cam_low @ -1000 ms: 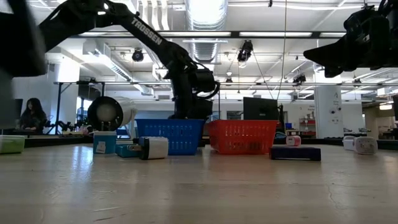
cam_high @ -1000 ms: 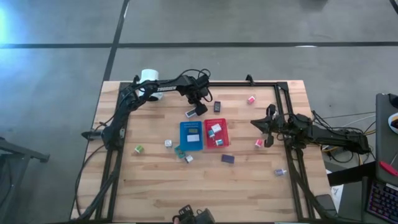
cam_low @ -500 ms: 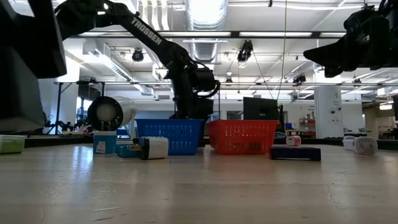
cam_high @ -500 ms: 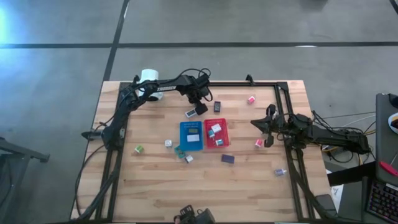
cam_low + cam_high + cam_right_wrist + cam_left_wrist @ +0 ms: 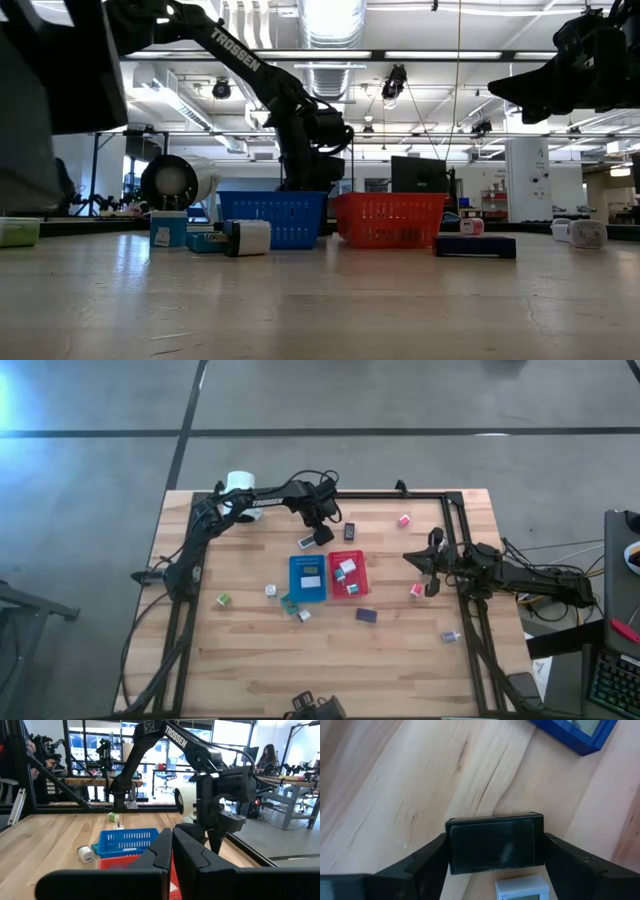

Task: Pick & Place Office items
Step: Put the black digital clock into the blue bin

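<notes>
A wooden table [image 5: 250, 660] is seen from above, set on a grey floor [image 5: 100, 460] crossed by dark lines. Near the table's middle a blue tray [image 5: 308, 577] and a red tray [image 5: 349, 573] are placed side by side, touching, the blue on the left. A white lamp head [image 5: 239, 482] is laid at the far left corner of the table. At the right edge of the high view a desk with a keyboard [image 5: 612, 685] is partly shown. A seated person [image 5: 266, 756] is seen in the room behind.
</notes>
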